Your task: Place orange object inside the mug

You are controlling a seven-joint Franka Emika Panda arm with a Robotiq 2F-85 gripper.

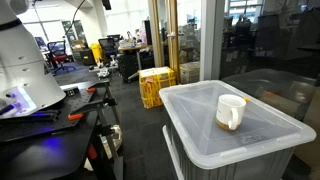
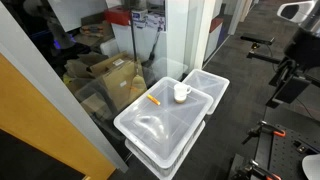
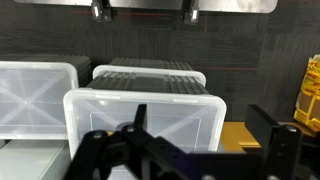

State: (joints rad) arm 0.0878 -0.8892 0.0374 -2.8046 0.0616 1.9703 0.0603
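We see the gripper enter the wrist view at 6 o'clock, its two fingers spread well apart and holding nothing. Above it in that view lie pale stacked bins on dark carpet, with a yellow crate at 3 o'clock. The gripper is well apart from the task's things. In an exterior view the orange object lies flat on the translucent bin lid, outside the mug and near it at about its 9 o'clock, the two not touching. We find the mug upright on the lid in both exterior views, its handle turned to about 5 o'clock in the view from the floor. There, yellow crates stand on the floor at the mug's 10 o'clock. Cardboard boxes sit behind glass at the bin's 10 o'clock.
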